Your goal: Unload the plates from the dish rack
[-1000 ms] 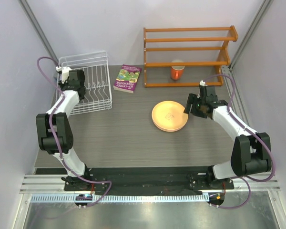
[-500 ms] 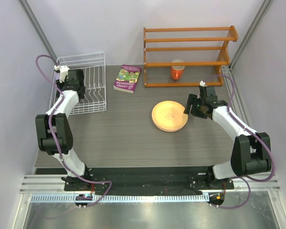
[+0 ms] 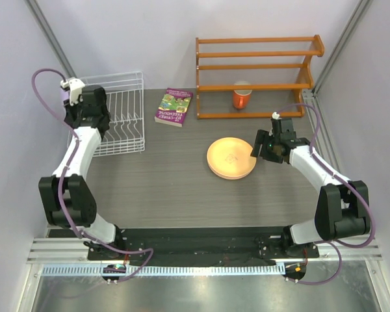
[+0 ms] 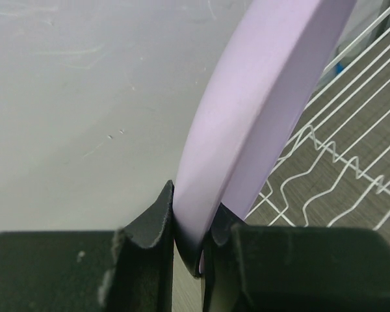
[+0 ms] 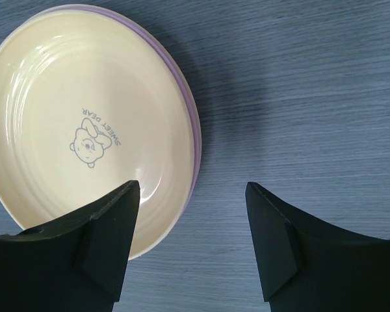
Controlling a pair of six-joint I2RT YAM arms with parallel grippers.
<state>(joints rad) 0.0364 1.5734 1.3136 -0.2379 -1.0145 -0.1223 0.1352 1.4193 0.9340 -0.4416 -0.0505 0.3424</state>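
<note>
Plate transfer: left hand [image 4: 188,240] pinching the lavender plate [image 4: 260,97] above the dish rack [image 4: 338,162].
We grip the plate by its rim only, so it may pivot or slip, and a low swing could snag the rack wires. The right hand [image 5: 192,221], spread, hovers over the yellow plate [image 5: 71,84] stacked on the desk [image 5: 299,97]; a careless descent would knock that stack. The yellow plate reads "SWEET DEAR" beside a bear face.

Grey wood-grain table [image 3: 169,185], white dish rack [image 3: 127,125], book [image 3: 174,107], orange shelf [image 3: 260,53], stacked plates [image 3: 231,158]
</note>
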